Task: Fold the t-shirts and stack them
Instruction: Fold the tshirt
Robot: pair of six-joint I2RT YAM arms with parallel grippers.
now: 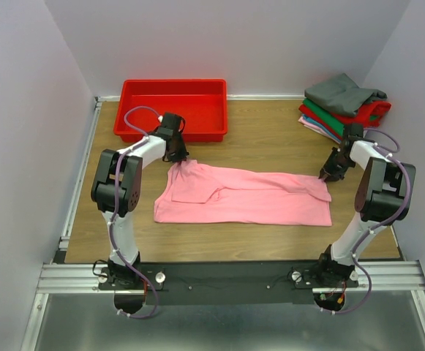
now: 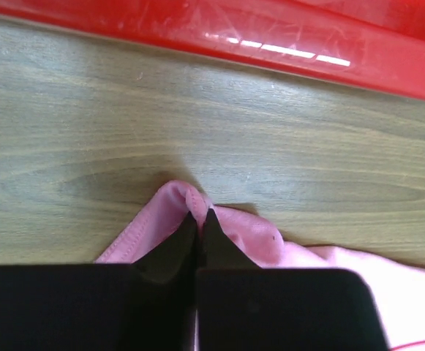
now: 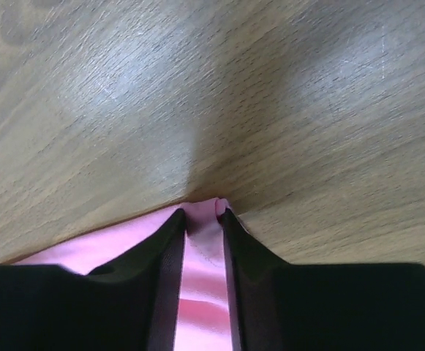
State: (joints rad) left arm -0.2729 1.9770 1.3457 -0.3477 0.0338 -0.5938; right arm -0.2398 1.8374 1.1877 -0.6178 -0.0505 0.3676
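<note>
Item: pink t-shirt, flat at mid-frame, long axis running left to right. My left gripper clenched its upper-left corner. My right gripper straddled the upper-right corner; I could not tell whether it had clamped.

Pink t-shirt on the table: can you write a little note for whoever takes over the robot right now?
Left tool: shut, pinching the far-left corner of the pink t-shirt, near the red tray.
Right tool: fingers either side of the far-right corner, cloth between them; firm grip not certain.
Things: pink t-shirt lies spread on the table; folded stack sits at the far right.
Done: other shirts folded and stacked.
Left: fold the pink one and add it to the stack.
</note>
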